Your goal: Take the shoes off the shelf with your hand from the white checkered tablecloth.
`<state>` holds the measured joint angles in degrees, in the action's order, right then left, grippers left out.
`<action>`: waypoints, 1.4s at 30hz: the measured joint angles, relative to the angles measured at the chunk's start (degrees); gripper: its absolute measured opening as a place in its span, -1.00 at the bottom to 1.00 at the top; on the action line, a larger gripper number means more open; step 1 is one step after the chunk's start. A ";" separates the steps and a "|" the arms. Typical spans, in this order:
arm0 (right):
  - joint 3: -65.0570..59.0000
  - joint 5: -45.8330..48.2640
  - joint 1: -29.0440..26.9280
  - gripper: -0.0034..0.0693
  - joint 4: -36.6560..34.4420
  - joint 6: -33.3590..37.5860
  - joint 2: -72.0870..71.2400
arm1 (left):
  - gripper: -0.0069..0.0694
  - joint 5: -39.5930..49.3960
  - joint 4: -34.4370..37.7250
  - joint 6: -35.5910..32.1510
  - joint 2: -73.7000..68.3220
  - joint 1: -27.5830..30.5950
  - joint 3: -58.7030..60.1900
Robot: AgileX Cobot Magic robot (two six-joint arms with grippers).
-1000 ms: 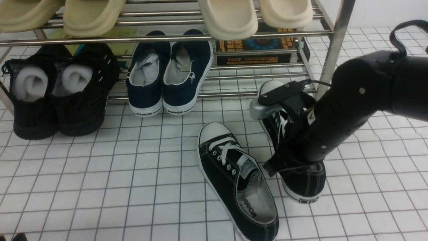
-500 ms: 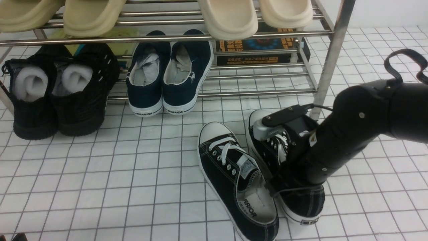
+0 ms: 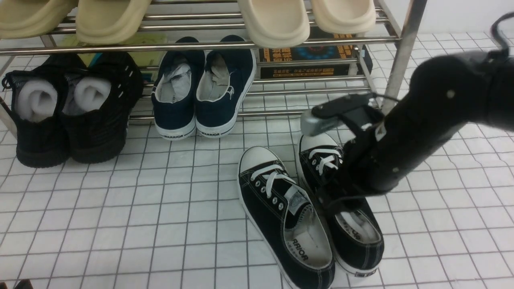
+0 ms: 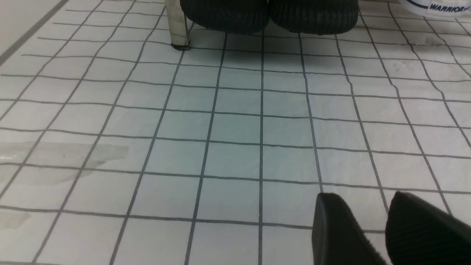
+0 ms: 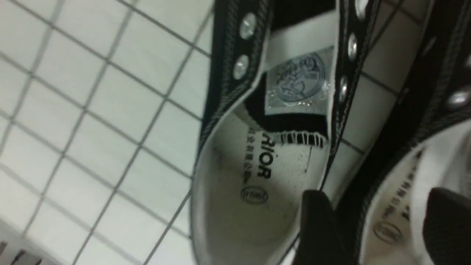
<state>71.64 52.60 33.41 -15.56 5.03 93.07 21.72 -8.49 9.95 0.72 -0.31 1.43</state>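
Both black canvas shoes lie side by side on the white checkered tablecloth (image 3: 120, 220), in front of the shelf (image 3: 401, 60). The left shoe (image 3: 281, 208) is angled and the right shoe (image 3: 355, 237) touches it. My right gripper (image 3: 337, 196) hangs just above the right shoe's opening, mostly hidden under the black arm. In the right wrist view the right gripper (image 5: 371, 209) is open and empty, its fingers astride the right shoe's inner wall (image 5: 397, 206), next to the left shoe's insole (image 5: 254, 176). My left gripper (image 4: 362, 206) is slightly open and empty, low over bare cloth (image 4: 235, 129).
A navy pair (image 3: 204, 88) and an all-black chunky pair (image 3: 68, 112) stand at the rack's bottom tier. Cream slippers (image 3: 273, 20) sit on the upper bars. A dark box (image 3: 309, 60) lies behind. A rack leg (image 4: 176, 25) and the chunky heels (image 4: 268, 14) show ahead of the left gripper.
The right gripper carried the right shoe forward from the rack, set it beside the left shoe, let go and rose. The shoe now lies flat with its insole showing.
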 joint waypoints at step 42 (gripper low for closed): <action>-50.23 -35.25 0.00 -0.91 12.45 -16.79 -61.57 | -0.19 0.00 0.00 0.00 0.00 0.00 0.00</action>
<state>21.41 17.35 33.41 -3.11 -11.76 31.50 21.72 -8.49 9.95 0.72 -0.31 1.43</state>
